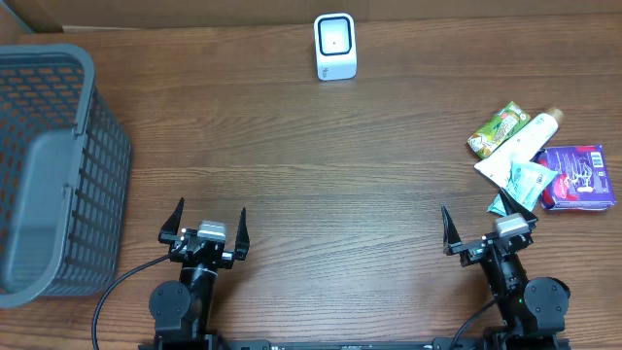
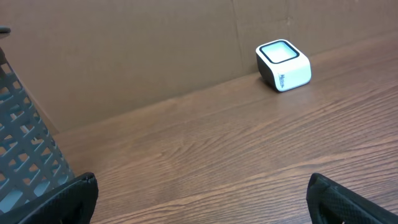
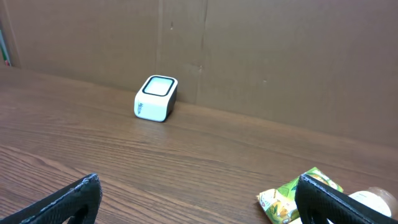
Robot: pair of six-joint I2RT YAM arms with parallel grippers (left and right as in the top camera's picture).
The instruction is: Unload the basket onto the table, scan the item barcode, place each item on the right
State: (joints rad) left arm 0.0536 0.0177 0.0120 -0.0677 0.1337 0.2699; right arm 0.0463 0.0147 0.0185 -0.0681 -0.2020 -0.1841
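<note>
2 grippers, both with jaws spread wide and holding nothing: the left gripper [image 1: 209, 222] and the right gripper [image 1: 489, 231] are held well above the brown wood-grain table [image 1: 321, 165]. The stuff to scan is a little heap of 4 just ahead of the right gripper and off to its right side. There's a green crinkly foil snack packet [image 1: 499, 129] farthest out and a white plastic squeeze tube with a tan cap [image 1: 520, 148] lying diagonally across the middle. A small teal sachet [image 1: 526, 184] is closest to the right finger, and a flat purple wrapped pack [image 1: 580, 177] sits beyond that to the right. The white cube-shaped barcode scanner with a dark-rimmed window [image 1: 335, 46] is well ahead of both grippers, off to the left of the right one, up by the cardboard wall. A grey plastic lattice basket [image 1: 58, 165] stands off the left gripper's left side.

My guess on handling: all 4 look light. The tube seems the easiest grab, semi-stiff and rounded, so pinch it across the body near the middle, not at the flat crimped end. It's glossy though, so it could slip or roll. The foil packet and sachet are soft and will crumple, so take them by an edge seam. The purple pack lies flat, so it's hard to get fingers under. Where any barcode is, I can't see from here.
</note>
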